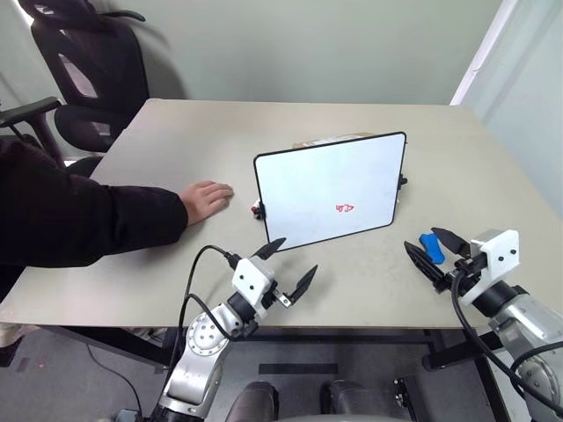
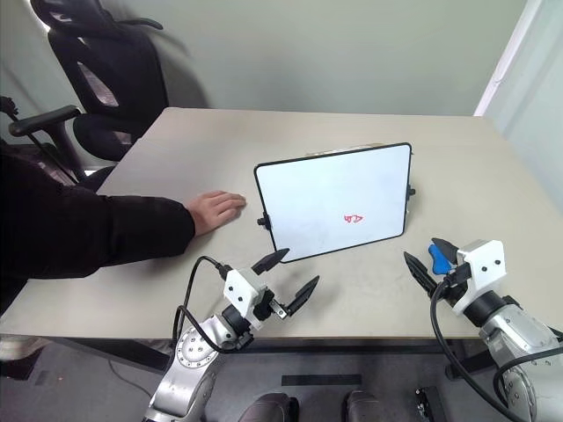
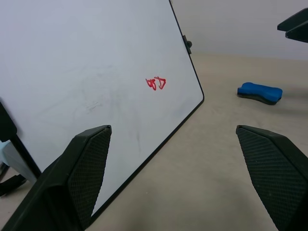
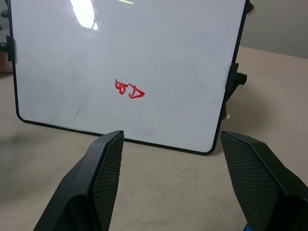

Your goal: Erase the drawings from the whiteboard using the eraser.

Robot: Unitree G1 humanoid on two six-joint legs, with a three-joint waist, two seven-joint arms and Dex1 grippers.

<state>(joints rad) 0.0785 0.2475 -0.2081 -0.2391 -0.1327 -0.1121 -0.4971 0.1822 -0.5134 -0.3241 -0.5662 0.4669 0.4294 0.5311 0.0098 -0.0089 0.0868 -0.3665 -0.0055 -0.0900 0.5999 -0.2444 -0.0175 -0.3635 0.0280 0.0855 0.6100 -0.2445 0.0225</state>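
Observation:
The whiteboard (image 1: pixel 330 180) stands tilted on the table, leaning back on its side knobs. Its face carries the drawings (image 1: pixel 345 208), a small red scribble at the lower right, which the right wrist view shows straight ahead (image 4: pixel 129 90). On the table to the board's right lies the blue eraser (image 1: pixel 429 247). My right gripper (image 1: pixel 423 239) is open, and the eraser lies below its two black fingers, untouched. My left gripper (image 1: pixel 296 257) is open and empty in front of the board's lower left corner.
A person's hand (image 1: pixel 207 199) in a dark sleeve rests on the table just left of the board. A black office chair (image 1: pixel 88 70) stands at the back left. The table's front edge (image 1: pixel 352 327) runs just behind my grippers.

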